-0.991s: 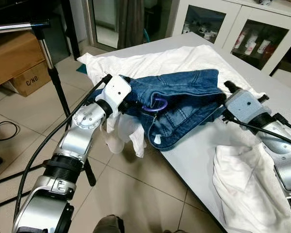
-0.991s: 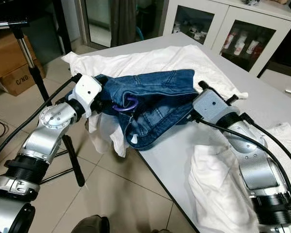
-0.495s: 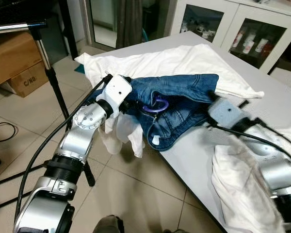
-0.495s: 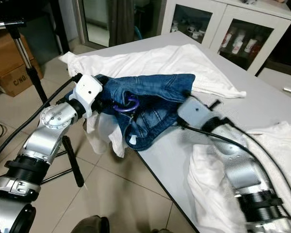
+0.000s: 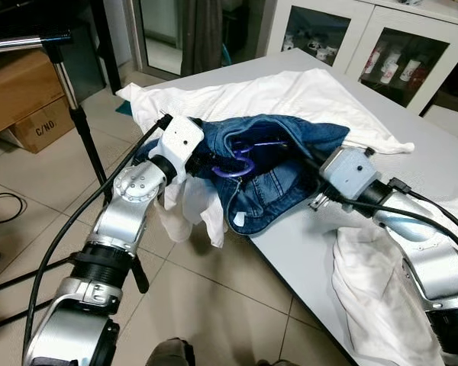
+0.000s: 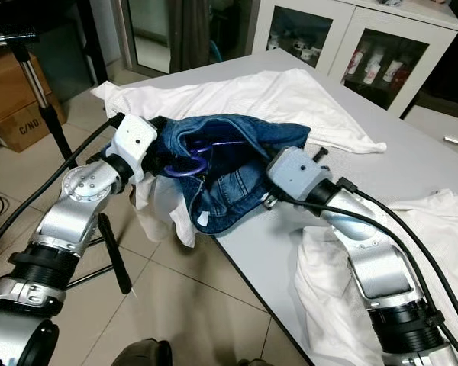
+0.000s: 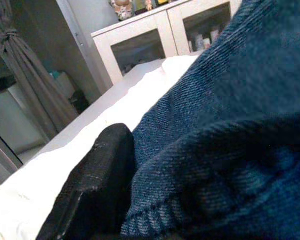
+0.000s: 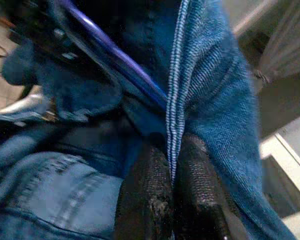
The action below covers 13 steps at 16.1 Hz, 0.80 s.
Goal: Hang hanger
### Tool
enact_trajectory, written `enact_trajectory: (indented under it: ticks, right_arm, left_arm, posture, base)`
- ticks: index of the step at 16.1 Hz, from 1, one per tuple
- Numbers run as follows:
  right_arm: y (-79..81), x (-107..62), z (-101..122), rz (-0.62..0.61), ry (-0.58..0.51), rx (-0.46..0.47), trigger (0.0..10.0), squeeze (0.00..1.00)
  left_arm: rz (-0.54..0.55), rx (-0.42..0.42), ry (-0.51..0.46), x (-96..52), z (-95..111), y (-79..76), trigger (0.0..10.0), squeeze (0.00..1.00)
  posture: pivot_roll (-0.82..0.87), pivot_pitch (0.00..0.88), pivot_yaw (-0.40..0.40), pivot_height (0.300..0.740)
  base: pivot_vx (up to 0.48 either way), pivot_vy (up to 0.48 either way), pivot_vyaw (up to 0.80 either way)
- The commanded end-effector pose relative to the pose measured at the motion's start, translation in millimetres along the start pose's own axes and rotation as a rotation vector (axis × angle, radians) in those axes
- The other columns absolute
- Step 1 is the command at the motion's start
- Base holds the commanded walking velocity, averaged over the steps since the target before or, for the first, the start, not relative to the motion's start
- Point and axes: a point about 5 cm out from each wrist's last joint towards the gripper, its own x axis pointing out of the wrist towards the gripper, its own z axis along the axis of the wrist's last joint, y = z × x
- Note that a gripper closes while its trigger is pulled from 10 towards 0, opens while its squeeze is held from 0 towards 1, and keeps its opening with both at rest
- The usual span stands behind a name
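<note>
One purple hanger (image 5: 240, 162) sits inside one pair of blue jeans (image 5: 278, 164), its hook poking out of the waist opening just beside the left gripper (image 5: 208, 158). That gripper reaches into the denim at the table's near corner; its fingers (image 7: 97, 182) press against the cloth, but whether they are closed I cannot tell. The right gripper (image 8: 171, 192) pinches the jeans' hem, fingers narrow on the seam, with the hanger's bar just beyond them. Two white garments lie on the grey table (image 5: 313, 244): a white shirt (image 5: 267, 95) beyond both grippers, a white cloth (image 5: 382, 293) under the right arm. Left of the left arm is open tiled floor (image 5: 30, 198), with one stand (image 5: 76, 107) and two cardboard boxes (image 5: 23, 103).
</note>
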Motion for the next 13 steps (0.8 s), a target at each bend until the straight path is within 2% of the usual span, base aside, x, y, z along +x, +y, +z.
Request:
enact_trajectory:
  ticks: [1, 3, 4, 5, 6, 7, 8, 10, 11, 12, 13]
  right_arm:
    - [12.9, 7.9, 10, 0.074, -0.037, -0.031, 0.0, 0.0]
    - [29.8, 14.4, 12, 0.137, -0.03, -0.078, 0.0, 0.0]
    - [40.6, 19.2, 11, 0.172, -0.016, -0.149, 0.0, 0.0]
    - [43.9, 20.8, 10, 0.181, -0.012, -0.17, 0.0, 0.0]
    - [45.5, 24.7, 10, 0.162, -0.002, -0.194, 3.8, 0.0]
    - [39.7, 27.0, 12, 0.12, 0.002, -0.2, 10.0, 0.0]
    - [35.9, 27.0, 13, 0.101, 0.001, -0.199, 10.0, 0.0]
    - [6.2, 14.5, 24, 0.005, -0.042, -0.277, 10.0, 0.0]
    - [-2.8, 6.5, 31, -0.011, -0.069, -0.307, 10.0, 0.0]
    - [-8.2, -2.4, 37, -0.005, -0.099, -0.29, 10.0, 0.56]
    - [-10.0, -11.2, 37, 0.034, -0.105, -0.256, 10.0, 1.0]
  left_arm:
    - [-0.024, 0.003, -0.103, 9.9, 27, -4.7, 0.0, 0.0]
    - [-0.024, -0.025, -0.127, 11.6, 33, -3.3, 0.0, 0.0]
    - [-0.024, -0.037, -0.14, 11.6, 37, -1.9, 0.0, 0.0]
    - [-0.024, -0.04, -0.144, 11.6, 39, -1.6, 0.0, 0.0]
    - [-0.025, -0.046, -0.15, 11.6, 41, -1.1, 0.0, 0.0]
    - [-0.028, -0.05, -0.15, 11.5, 41, -0.8, 0.0, 0.0]
    - [-0.029, -0.05, -0.148, 11.3, 41, -0.8, 0.0, 0.0]
    - [-0.03, -0.046, -0.133, 8.4, 37, 2.2, 0.0, 0.0]
    - [-0.029, -0.044, -0.127, 7.2, 35, 4.1, 0.0, 0.0]
    - [-0.025, -0.042, -0.123, 6.6, 34, 6.3, 0.0, 0.0]
    - [-0.02, -0.043, -0.121, 6.8, 34, 8.8, 0.0, 0.0]
  posture:
    - [0.07, 0.029, -0.049, 0.74]
    - [0.07, 0.028, -0.049, 0.74]
    - [0.07, 0.028, -0.049, 0.74]
    - [0.07, 0.028, -0.049, 0.74]
    - [0.07, 0.028, -0.05, 0.74]
    - [0.08, 0.029, -0.051, 0.74]
    - [0.08, 0.029, -0.051, 0.74]
    - [0.08, 0.029, -0.051, 0.74]
    - [0.08, 0.027, -0.05, 0.74]
    - [0.08, 0.027, -0.05, 0.74]
    - [0.07, 0.026, -0.048, 0.74]
  base:
    - [0.0, 0.0, 0.0]
    - [0.0, 0.0, 0.0]
    - [0.0, 0.0, 0.0]
    - [0.0, 0.0, 0.0]
    - [0.0, 0.0, 0.0]
    - [0.0, 0.0, 0.0]
    - [0.0, 0.0, 0.0]
    - [0.0, 0.0, 0.0]
    - [0.0, 0.0, 0.0]
    - [0.0, 0.0, 0.0]
    - [0.0, 0.0, 0.0]
